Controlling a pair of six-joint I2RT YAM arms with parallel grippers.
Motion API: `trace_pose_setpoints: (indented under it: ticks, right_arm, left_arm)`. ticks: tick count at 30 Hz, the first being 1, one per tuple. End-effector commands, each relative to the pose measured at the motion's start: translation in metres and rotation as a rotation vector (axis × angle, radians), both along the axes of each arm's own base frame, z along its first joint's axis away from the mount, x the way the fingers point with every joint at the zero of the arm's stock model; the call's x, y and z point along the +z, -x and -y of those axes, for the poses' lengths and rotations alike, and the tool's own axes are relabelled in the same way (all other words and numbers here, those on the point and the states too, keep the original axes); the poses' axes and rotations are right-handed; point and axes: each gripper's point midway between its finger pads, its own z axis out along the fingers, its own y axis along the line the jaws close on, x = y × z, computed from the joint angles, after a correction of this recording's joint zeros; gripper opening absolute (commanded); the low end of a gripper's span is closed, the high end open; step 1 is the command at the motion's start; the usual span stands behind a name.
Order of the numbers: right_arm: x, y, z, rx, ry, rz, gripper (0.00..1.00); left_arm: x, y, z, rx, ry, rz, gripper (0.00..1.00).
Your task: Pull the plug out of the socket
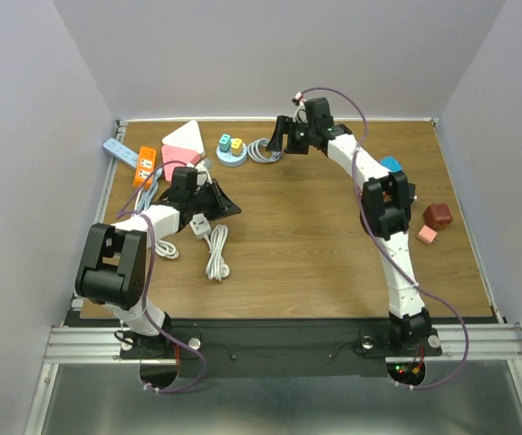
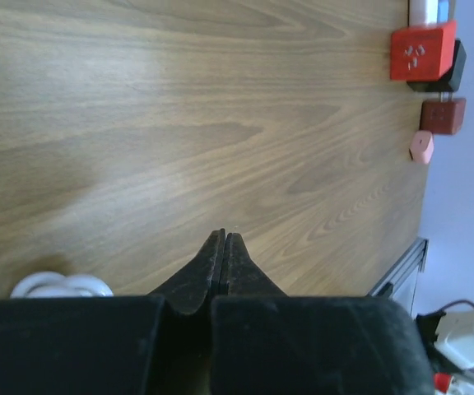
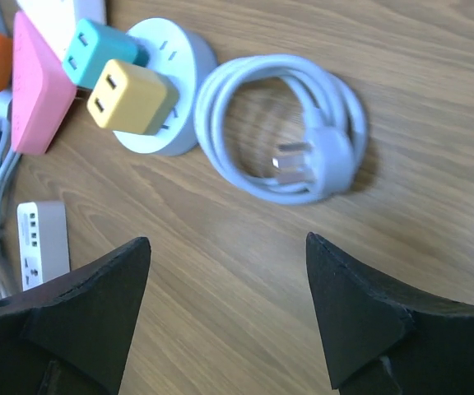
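Yellow plug in round socket — apparently seated

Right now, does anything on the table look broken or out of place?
Nothing stands out. The yellow plug and teal plug sit in the round socket, a white cable lies neatly coiled beside it, and nothing looks spilled or broken.

Top view looks down from high behind the near edge onto the whole table. Left wrist view skims low across it. Right wrist view looks closely down at the socket, also seen from above.
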Motion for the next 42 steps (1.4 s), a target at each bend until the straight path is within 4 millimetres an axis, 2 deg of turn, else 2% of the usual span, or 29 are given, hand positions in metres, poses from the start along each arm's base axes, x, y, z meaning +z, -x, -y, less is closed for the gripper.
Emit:
trace_pose_setpoints:
  ticks: [1,5,8,12,13,15,19,23,24,25,28,33,34,35,37,39,41,42]
  right_arm:
    - [0.042,-0.014,-0.037,0.139,-0.111,0.22,0.8]
    - [0.045,-0.016,-0.047,0.188,-0.136,0.275,0.8]
    - [0.035,-0.018,-0.053,0.209,-0.135,0.302,0.8]
    - [0.027,-0.022,-0.062,0.215,-0.147,0.318,0.8]
    - [0.019,-0.023,-0.064,0.214,-0.142,0.31,0.8]
    - [0.015,-0.022,-0.07,0.222,-0.142,0.316,0.8]
    - [0.003,-0.017,-0.089,0.247,-0.155,0.326,0.8]
    - [-0.006,-0.019,-0.099,0.223,-0.134,0.335,0.78]
    - [-0.012,-0.025,-0.097,0.194,-0.112,0.343,0.77]
    - [-0.009,-0.03,-0.098,0.178,-0.109,0.371,0.76]
    - [-0.024,-0.037,-0.095,0.131,-0.073,0.365,0.68]
    - [-0.043,-0.036,-0.091,0.115,-0.052,0.333,0.57]
    - [-0.046,-0.036,-0.091,0.114,-0.051,0.328,0.54]
    - [-0.05,-0.034,-0.091,0.115,-0.05,0.319,0.46]
    - [-0.046,-0.03,-0.092,0.126,-0.055,0.316,0.4]
    - [-0.053,-0.021,-0.09,0.142,-0.048,0.286,0.36]
    - [-0.047,-0.014,-0.088,0.153,-0.047,0.281,0.32]
    - [-0.057,-0.006,-0.086,0.171,-0.045,0.247,0.3]
  left_arm:
    - [-0.002,-0.008,0.006,0.024,0.014,0.022,0.0]
    - [-0.035,0.0,0.001,0.048,-0.027,-0.081,0.0]
    - [-0.063,0.006,-0.007,0.068,-0.087,-0.159,0.0]
    - [-0.083,0.005,-0.019,0.092,-0.169,-0.202,0.0]
    - [-0.084,0.002,-0.022,0.104,-0.183,-0.202,0.0]
    - [-0.088,-0.001,-0.034,0.139,-0.211,-0.206,0.0]
    - [-0.078,-0.011,-0.056,0.193,-0.226,-0.165,0.0]
    - [-0.067,-0.018,-0.071,0.209,-0.238,-0.14,0.0]
    - [-0.062,-0.018,-0.073,0.212,-0.228,-0.134,0.0]
    - [-0.06,-0.02,-0.077,0.222,-0.222,-0.131,0.0]
    - [-0.053,-0.019,-0.081,0.229,-0.201,-0.122,0.0]
    - [-0.045,-0.017,-0.089,0.245,-0.185,-0.105,0.0]
    - [-0.045,-0.017,-0.091,0.247,-0.183,-0.103,0.0]
    - [-0.043,-0.017,-0.092,0.248,-0.182,-0.1,0.0]
    - [-0.042,-0.017,-0.095,0.25,-0.175,-0.097,0.0]
    - [-0.039,-0.017,-0.097,0.25,-0.172,-0.089,0.0]
    - [-0.037,-0.018,-0.098,0.251,-0.17,-0.081,0.0]
    - [-0.034,-0.019,-0.098,0.249,-0.166,-0.074,0.0]
